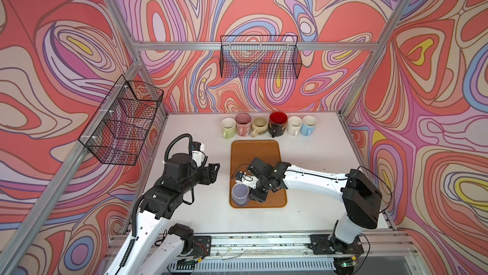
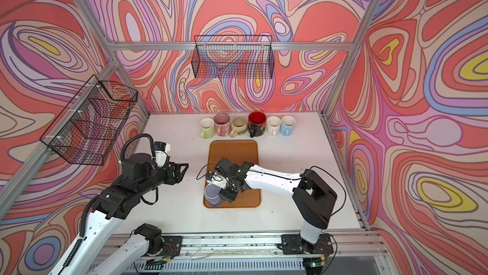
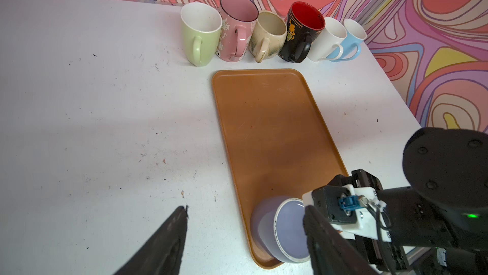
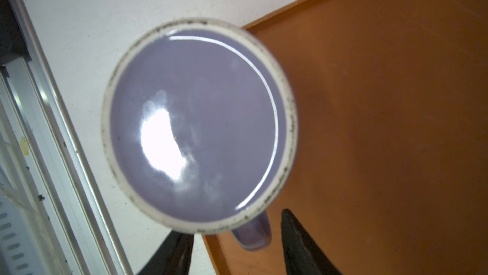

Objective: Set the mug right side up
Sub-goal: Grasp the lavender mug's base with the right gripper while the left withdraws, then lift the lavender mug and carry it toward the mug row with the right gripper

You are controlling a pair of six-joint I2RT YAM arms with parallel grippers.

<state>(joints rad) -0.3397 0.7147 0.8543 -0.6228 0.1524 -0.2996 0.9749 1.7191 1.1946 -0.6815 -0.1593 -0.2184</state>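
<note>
The purple mug (image 1: 239, 194) stands bottom up on the corner of the orange tray (image 1: 254, 152), right beside the right gripper (image 1: 257, 196), which points down onto the tray. In the right wrist view the mug (image 4: 198, 128) fills the middle of the picture. Its glazed base, ringed by a pale scuffed rim, faces the camera. Its handle (image 4: 254, 234) pokes into the gap between the gripper's two black fingers (image 4: 298, 242). The jaws are parted. One finger stands clear of the handle with tray (image 4: 383, 102) showing between them. The other lies at the edge of the mug's base, and whether it touches cannot be told. In both top views the right gripper (image 2: 229, 197) sits on the side of the mug (image 2: 212, 194) that faces its own arm.

The left gripper (image 1: 214, 171) hangs well apart from the mug, over the white table (image 1: 200, 215). Its fingers are spread wide and hold nothing. In the left wrist view the mug (image 3: 280, 226) lies ahead of this gripper, partly behind one finger (image 3: 324, 242). Six other mugs (image 1: 269, 126) stand upright in a row past the tray's far end, well away from both grippers.
</note>
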